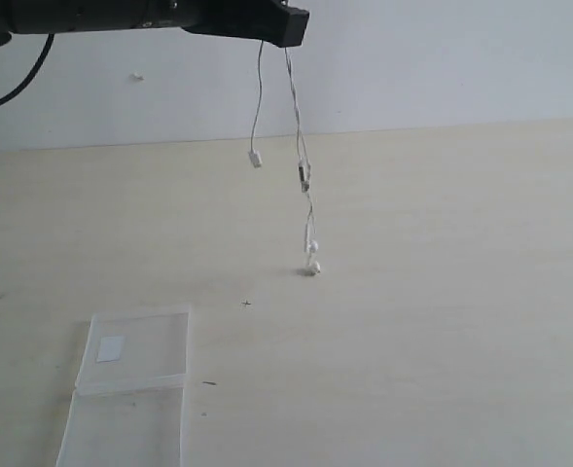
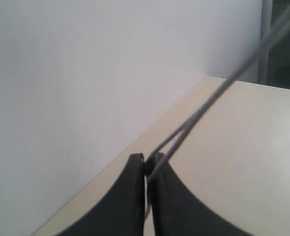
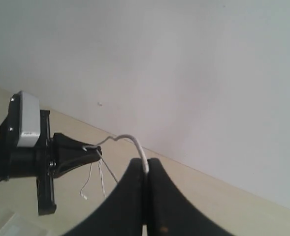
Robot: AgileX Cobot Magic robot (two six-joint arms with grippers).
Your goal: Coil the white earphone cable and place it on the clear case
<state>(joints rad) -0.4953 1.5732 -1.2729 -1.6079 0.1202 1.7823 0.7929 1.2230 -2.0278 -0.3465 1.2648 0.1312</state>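
Note:
My left gripper (image 1: 291,34) is high above the table, shut on the white earphone cable (image 1: 307,209). Two strands hang from it. One ends in a small plug (image 1: 255,159) in the air. The other carries the inline remote (image 1: 304,176) down to the earbuds (image 1: 312,265), which touch the table. In the left wrist view the jaws (image 2: 147,162) pinch the cable (image 2: 223,86). My right gripper (image 3: 145,164) is shut on a short arc of the cable (image 3: 130,139) that runs over from the left gripper (image 3: 88,149). The clear case (image 1: 140,384) lies open and flat at the front left, with its label (image 1: 110,348) on the far half.
The pale wooden table (image 1: 442,292) ends at a white wall (image 1: 412,58) behind. A thick black robot cable (image 1: 23,83) loops down at the top left. The right arm does not show in the exterior view.

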